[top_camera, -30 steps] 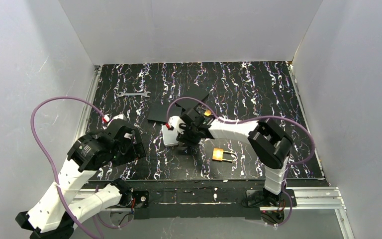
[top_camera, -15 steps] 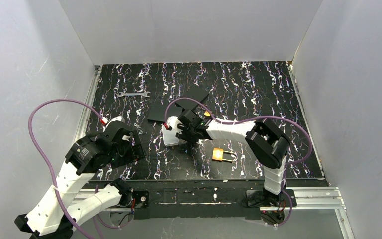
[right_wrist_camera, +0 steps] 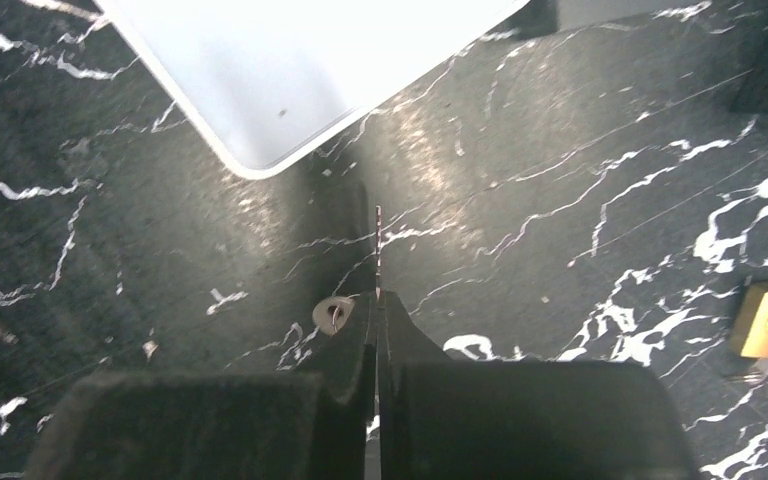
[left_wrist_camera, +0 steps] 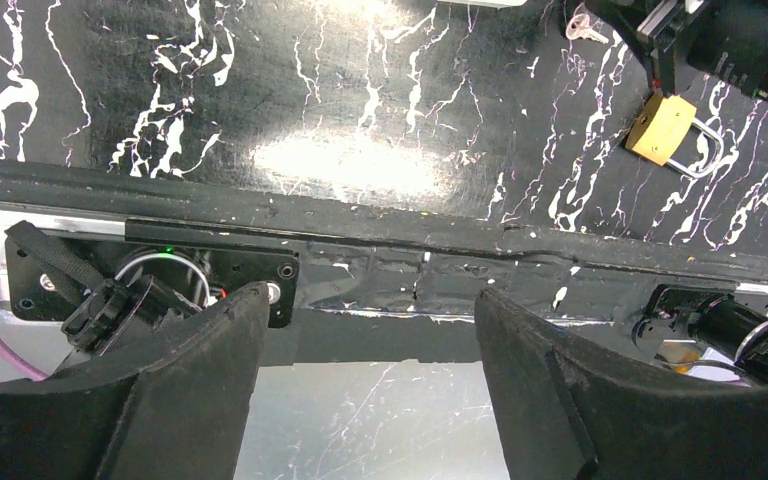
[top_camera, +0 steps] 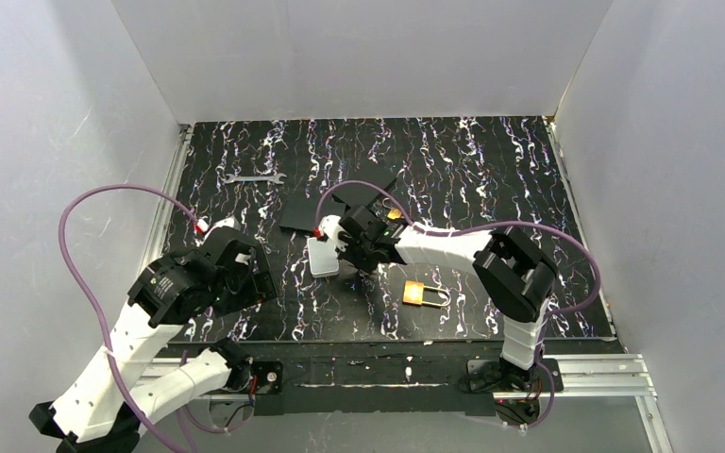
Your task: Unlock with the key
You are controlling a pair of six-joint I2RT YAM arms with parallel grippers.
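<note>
The key (right_wrist_camera: 378,245) sits edge-on in my right gripper (right_wrist_camera: 377,300), its blade poking out past the clenched tips. The padlock (top_camera: 414,293) lies flat on the table (top_camera: 491,170), near the gripper at about four o'clock, its shackle apparently not yet open. My left gripper (left_wrist_camera: 370,300) hangs spread wide and empty. I have the key; inserting and turning it remain.

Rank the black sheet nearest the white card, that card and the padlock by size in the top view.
1. black sheet, largest.
2. white card.
3. padlock, smallest, though with its shackle it comes near the card.
</note>
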